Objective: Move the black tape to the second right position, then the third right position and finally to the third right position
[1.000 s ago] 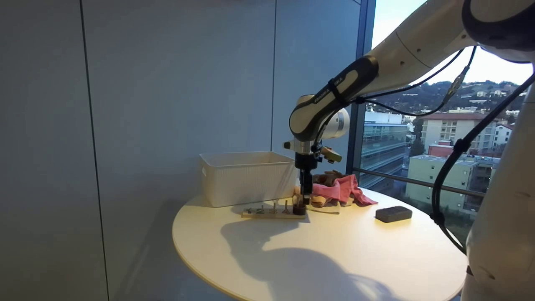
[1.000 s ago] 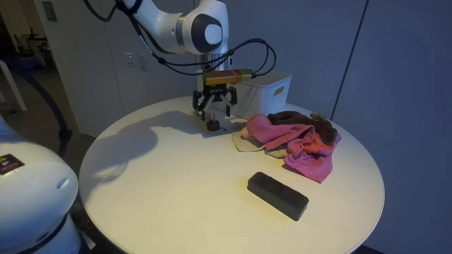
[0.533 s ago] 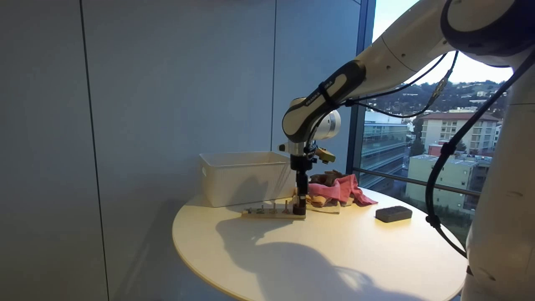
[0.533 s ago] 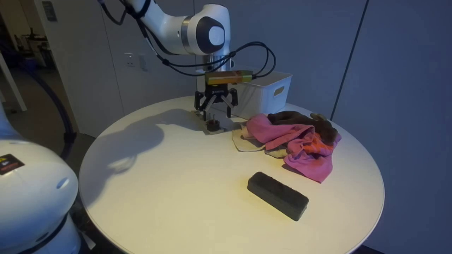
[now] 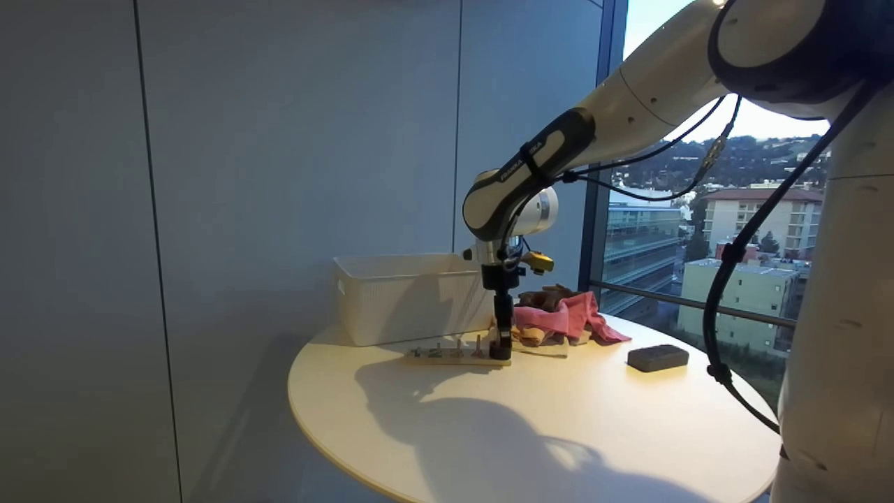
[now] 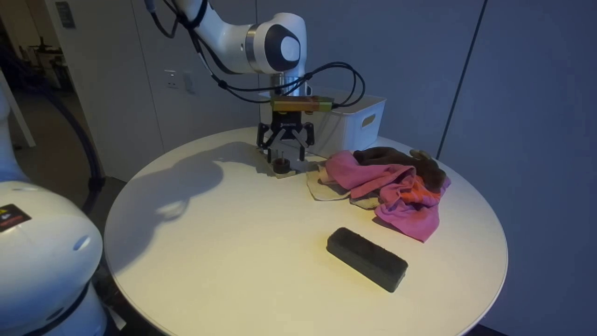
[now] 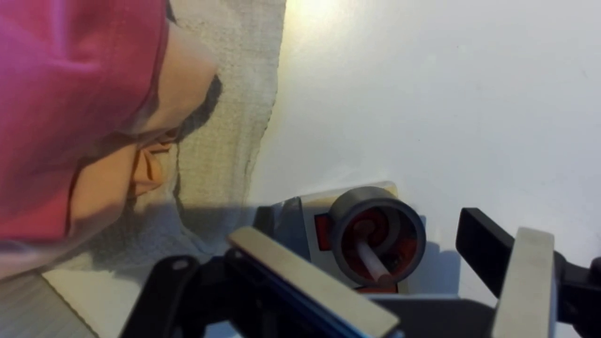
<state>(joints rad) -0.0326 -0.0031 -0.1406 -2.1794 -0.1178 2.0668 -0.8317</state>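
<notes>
The black tape [image 7: 359, 199] is a small dark ring standing around an upright peg at the end of a narrow wooden peg board [image 5: 447, 360]. The same tape shows in both exterior views, low at the board's end [image 6: 281, 166]. Several other pegs on the board are bare. My gripper [image 6: 286, 156] points down at that end, jaws wide apart. In the wrist view one finger stands on each side of the tape, with a gap to the right finger [image 7: 486, 249]; the left finger's tip is partly hidden behind its own linkage. Nothing is gripped.
A white box [image 5: 412, 307] stands right behind the board. Pink cloth [image 6: 364, 175], with brown and beige cloths, lies heaped close beside the gripper. A flat black rectangular block [image 6: 367, 259] rests apart, nearer the table's edge.
The arm has come down and shifted slightly toward the board's end, so the fingers sit lower around the tape. The gripper stays open; the tape remains on its peg.
</notes>
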